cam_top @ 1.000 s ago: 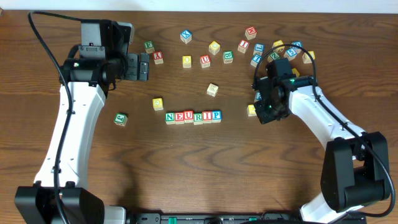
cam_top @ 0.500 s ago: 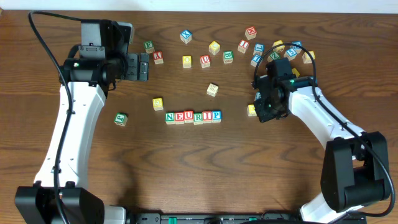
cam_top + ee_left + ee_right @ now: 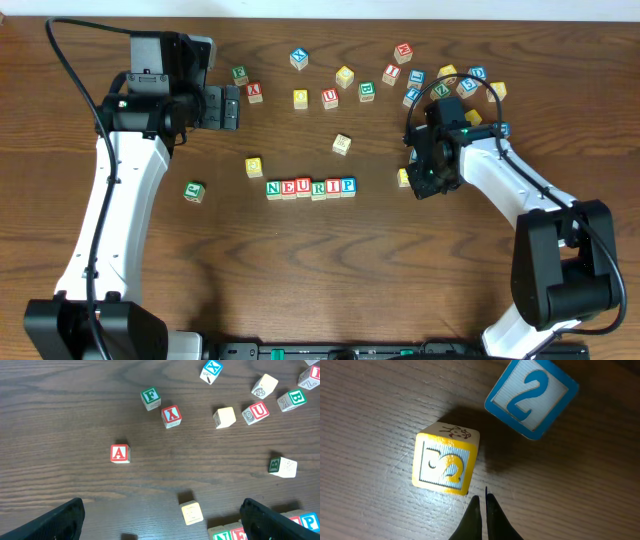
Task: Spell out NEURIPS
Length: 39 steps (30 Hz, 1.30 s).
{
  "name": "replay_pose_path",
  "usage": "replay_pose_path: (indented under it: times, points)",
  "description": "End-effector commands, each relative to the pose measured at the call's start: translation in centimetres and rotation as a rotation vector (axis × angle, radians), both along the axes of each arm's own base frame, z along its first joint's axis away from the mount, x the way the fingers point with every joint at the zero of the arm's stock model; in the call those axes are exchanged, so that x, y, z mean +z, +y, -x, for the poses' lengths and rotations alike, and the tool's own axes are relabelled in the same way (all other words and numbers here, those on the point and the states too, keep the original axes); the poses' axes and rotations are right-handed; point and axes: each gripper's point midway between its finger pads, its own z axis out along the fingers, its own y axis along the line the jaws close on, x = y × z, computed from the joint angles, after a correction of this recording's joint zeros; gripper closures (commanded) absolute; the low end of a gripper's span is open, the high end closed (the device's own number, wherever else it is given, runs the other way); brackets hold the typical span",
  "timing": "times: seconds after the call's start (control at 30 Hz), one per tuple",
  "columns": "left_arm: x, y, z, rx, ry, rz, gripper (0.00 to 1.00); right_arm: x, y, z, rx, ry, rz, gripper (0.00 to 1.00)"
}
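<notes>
While the row NEURIP lies unchanged in the near middle of the table, six cubes touching side by side, we see that only the right arm has shifted in the last second. Its elbow has drawn in slightly toward the left and its wrist has turned a little. The right gripper is pinched fully closed on nothing. Its tips are just beside the yellow-faced cube, close but apart as far as we can tell. That cube sits flat on the wood to the right of the P with a clear gap between, and it has not moved. So we judge the word one letter short, and the closed claw looks set to nudge rather than lift. A blue cube marked 2 lies just beyond. Farther off on the left, the left gripper hangs wide open and empty, unmoved, near the red A cube. Spare cubes lie scattered toward the far edge.
</notes>
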Motion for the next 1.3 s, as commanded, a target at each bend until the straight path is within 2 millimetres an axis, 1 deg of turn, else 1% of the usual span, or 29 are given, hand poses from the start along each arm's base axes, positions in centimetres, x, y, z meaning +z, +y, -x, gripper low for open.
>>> replay_pose_path:
  times: [0.0, 0.4, 0.7, 0.97, 1.1, 1.27]
  points:
    - [1.2, 0.0, -0.3, -0.009, -0.030, -0.001, 0.03, -0.4, -0.3, 0.0, -0.026, 0.004, 0.004, 0.99]
    - [1.2, 0.0, -0.3, -0.009, -0.030, -0.001, 0.02, -0.2, -0.1, -0.8, -0.025, -0.030, -0.008, 0.99]
    - [1.2, 0.0, -0.3, -0.009, -0.030, -0.001, 0.02, 0.0, 1.4, -0.6, -0.009, -0.015, -0.091, 0.99]
    - [1.2, 0.0, -0.3, -0.009, -0.030, -0.001, 0.02, -0.1, 1.6, -0.2, -0.005, 0.001, -0.102, 0.99]
    - [1.2, 0.0, -0.3, -0.009, -0.030, -0.001, 0.02, -0.1, 2.4, 0.0, 0.017, 0.001, -0.103, 0.99]
    - [1.2, 0.0, -0.3, -0.009, -0.030, -0.001, 0.02, 0.0, 4.5, 0.6, 0.068, -0.001, -0.109, 0.99]
